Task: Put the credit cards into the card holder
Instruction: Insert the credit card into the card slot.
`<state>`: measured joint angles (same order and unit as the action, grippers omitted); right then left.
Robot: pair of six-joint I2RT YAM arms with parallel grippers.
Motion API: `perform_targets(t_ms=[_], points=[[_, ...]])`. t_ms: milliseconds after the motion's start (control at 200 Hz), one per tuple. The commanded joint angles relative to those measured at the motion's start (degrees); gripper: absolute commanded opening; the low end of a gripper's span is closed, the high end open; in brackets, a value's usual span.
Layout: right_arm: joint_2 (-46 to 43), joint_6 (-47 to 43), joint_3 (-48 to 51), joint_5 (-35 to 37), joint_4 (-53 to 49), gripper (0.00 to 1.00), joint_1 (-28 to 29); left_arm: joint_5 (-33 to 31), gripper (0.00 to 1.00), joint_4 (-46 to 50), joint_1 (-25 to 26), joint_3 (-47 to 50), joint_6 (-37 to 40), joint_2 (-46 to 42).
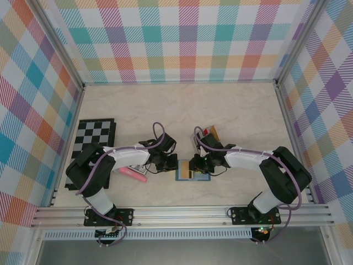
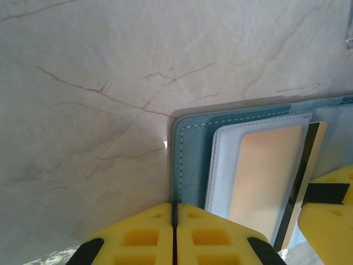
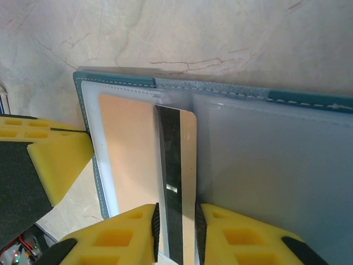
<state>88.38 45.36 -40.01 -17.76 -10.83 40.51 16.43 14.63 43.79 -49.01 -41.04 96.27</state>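
Note:
The teal card holder (image 1: 186,175) lies open on the table between both grippers. My left gripper (image 2: 175,205) is shut on the holder's (image 2: 192,160) stitched edge, pinning it. My right gripper (image 3: 176,208) is part open around a tan-gold credit card (image 3: 177,160) with a black stripe, whose far end sits in the holder's (image 3: 276,165) clear left pocket. The same card (image 2: 263,174) shows through the pale sleeve in the left wrist view. The other credit cards (image 1: 211,132) lie fanned behind the right arm. In the top view the left gripper (image 1: 171,165) and right gripper (image 1: 193,164) face each other over the holder.
A pink stick (image 1: 132,174) lies left of the holder, by the left arm. A black-and-white chessboard (image 1: 92,144) covers the left side. A patterned box (image 1: 134,167) peeks from under the left arm. Metal frame rails run along the near edge (image 1: 182,212).

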Motion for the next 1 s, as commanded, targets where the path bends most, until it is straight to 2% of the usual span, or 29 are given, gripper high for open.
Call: perform_targets(t_ms=[0, 140, 385, 630, 855, 995], points=[[1.68, -0.76, -1.72, 0.07, -1.06, 0.19, 0.23, 0.82, 0.07, -0.93, 1.83, 0.85, 0.61, 3.66], [2.92, -1.0, -2.43, -2.28, 0.94, 0.11, 0.53, 0.89, 0.07, -1.0, 1.91, 0.76, 0.61, 3.53], [4.26, -1.34, -4.49, -3.25, 0.92, 0.16, 1.5, 0.93, 0.07, -1.12, 1.92, 0.77, 0.69, 3.68], [-0.66, -1.51, -4.84, 9.39, -12.12, 0.21, 1.42, -1.89, 0.05, 0.8, 1.92, 1.22, 0.61, 3.56], [1.61, -0.36, -2.75, 14.39, -17.33, 0.2, 1.24, -1.89, 0.04, 0.83, 1.91, 1.76, 0.61, 4.02], [0.15, 0.37, -3.21, 18.06, -20.46, 0.2, 1.28, -2.63, 0.04, 0.81, 1.94, 2.13, 0.81, 3.31]])
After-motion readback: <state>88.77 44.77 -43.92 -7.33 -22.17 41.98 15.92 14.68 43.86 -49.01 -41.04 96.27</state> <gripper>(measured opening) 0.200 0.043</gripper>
